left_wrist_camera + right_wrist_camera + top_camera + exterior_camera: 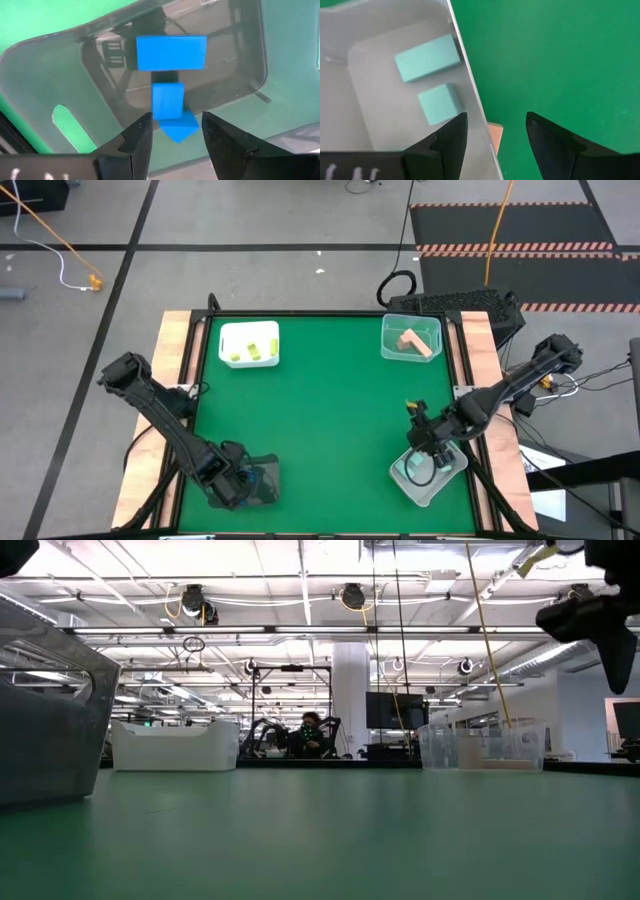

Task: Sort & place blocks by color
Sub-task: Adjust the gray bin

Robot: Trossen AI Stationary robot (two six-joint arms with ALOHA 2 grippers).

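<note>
My left gripper [240, 478] [176, 117] hangs open over the dark tray [262, 480] at the near left. A blue bar [171, 52] and two blue cubes [167, 100] lie in that tray, one cube showing between the fingers below them. My right gripper [425, 442] [496, 117] is open above the far wall of the near-right tray [428, 475]. This tray holds a mint bar [427, 57], a mint cube [440, 102] and one more mint piece. A small salmon pink piece [495, 136] shows just outside that wall, between the fingers. Lime blocks [250, 350] lie in the white tray, salmon blocks [414, 343] in the clear tray.
The white tray [250, 328] stands at the far left and the clear tray [388, 340] at the far right. The green mat [320, 420] lies between the four trays, with wooden table edges [170, 360] on both sides. A person [312, 730] sits far behind the table.
</note>
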